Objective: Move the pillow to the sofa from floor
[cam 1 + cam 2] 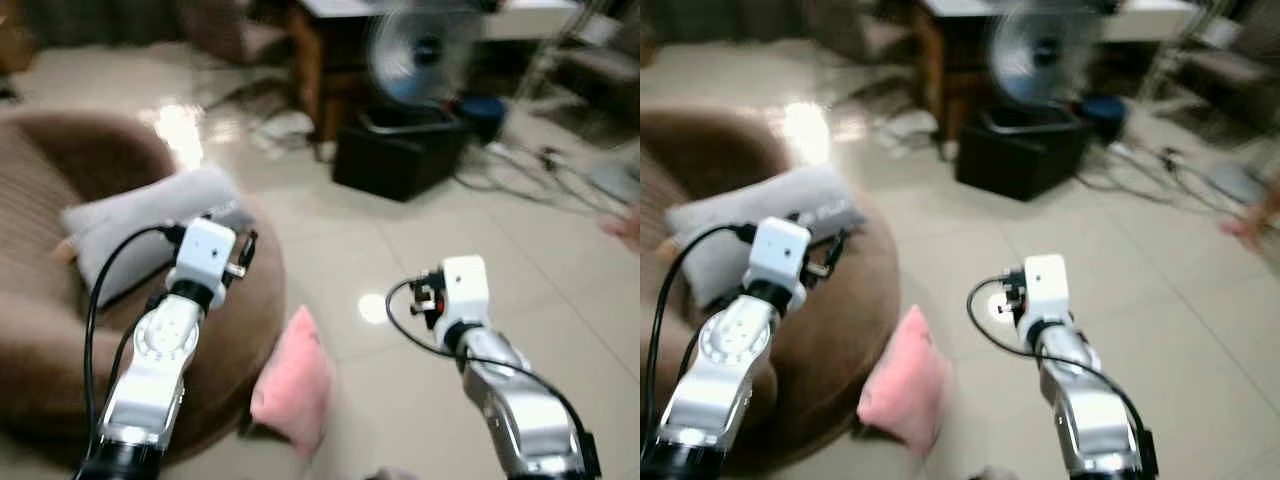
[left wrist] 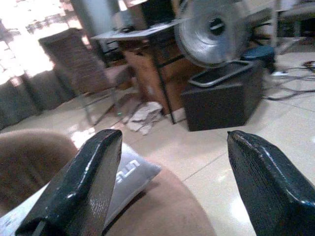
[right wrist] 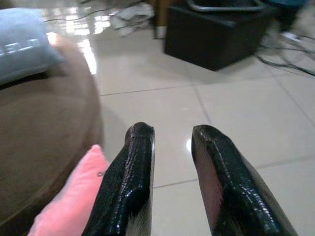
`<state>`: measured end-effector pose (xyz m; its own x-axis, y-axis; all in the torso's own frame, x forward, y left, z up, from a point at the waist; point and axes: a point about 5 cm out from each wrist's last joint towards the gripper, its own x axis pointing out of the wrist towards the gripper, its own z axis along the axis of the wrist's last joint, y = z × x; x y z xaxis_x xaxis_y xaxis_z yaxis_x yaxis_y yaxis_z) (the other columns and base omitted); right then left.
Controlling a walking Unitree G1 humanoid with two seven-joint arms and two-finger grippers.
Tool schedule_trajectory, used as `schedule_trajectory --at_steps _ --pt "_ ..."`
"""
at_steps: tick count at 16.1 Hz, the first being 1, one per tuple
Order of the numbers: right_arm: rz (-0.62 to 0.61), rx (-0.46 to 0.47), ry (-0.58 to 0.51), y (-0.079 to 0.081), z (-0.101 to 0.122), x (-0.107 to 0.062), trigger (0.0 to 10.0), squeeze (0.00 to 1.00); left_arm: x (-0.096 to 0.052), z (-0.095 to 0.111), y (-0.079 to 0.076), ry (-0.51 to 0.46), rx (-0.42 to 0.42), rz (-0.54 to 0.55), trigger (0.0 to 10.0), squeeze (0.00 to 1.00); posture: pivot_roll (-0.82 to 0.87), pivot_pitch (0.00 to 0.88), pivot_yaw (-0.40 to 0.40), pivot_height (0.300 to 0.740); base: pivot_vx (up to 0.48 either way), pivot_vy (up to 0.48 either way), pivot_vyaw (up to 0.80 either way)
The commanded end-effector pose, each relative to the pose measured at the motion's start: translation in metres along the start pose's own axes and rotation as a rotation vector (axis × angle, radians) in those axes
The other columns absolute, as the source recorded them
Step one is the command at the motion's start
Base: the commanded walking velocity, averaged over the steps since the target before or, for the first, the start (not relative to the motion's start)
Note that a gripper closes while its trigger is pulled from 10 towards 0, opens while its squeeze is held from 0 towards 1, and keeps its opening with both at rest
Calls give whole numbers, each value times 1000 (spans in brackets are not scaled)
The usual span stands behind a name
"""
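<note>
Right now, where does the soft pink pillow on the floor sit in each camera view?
Left eye: pink pillow low centre, leaning on the round brown sofa.
Right eye: low, left of centre.
Left wrist: not in it.
Right wrist: bottom left corner, beside the right gripper.
Shared landmark: grey pillow on the sofa.

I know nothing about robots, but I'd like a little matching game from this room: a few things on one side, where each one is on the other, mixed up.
Things:
1. pink pillow
2. grey pillow
3. fan
4. left gripper

Places or states:
A. lying on the brown sofa
B. fingers wide open above the sofa
C. on the floor, leaning against the sofa
D. behind the black box

Pairs: 1-C, 2-A, 3-D, 4-B
</note>
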<state>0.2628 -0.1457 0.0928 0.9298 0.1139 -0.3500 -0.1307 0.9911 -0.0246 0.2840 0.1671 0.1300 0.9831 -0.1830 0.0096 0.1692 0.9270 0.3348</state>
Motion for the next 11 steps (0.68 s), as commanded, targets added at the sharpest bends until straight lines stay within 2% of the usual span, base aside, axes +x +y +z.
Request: schedule_trajectory --at_steps 1,3,4,6,8,9,11 --pt "-29 -8 12 -8 -1 -2 10000 0 3 3 -9 -10 -8 -29 10000 0 -15 33 -6 740 0 461 -781" --pt "-31 -7 12 -8 -2 -2 10000 0 3 10 -13 -60 1 -55 10000 0 -15 33 -4 740 0 0 -781" --pt "-32 -5 12 -8 -2 -2 10000 0 3 12 -17 -78 28 -76 10000 0 -15 33 -4 740 0 -480 -781" --pt "-35 -6 12 -8 -2 -3 10000 0 2 10 -16 -68 17 -74 10000 0 -15 35 -3 740 0 -480 -775" --pt "-36 -29 -2 -9 -1 -2 10000 0 3 8 -16 -59 16 -65 10000 0 -15 35 -3 740 0 -480 0" --pt "-33 -66 -16 -9 0 -3 10000 0 3 4 -14 -36 -35 -39 10000 0 -16 36 -5 740 0 0 0" --pt "-42 -95 -19 -9 0 -3 10000 0 2 3 -13 -35 -38 -39 10000 0 -15 37 -5 740 0 0 0"
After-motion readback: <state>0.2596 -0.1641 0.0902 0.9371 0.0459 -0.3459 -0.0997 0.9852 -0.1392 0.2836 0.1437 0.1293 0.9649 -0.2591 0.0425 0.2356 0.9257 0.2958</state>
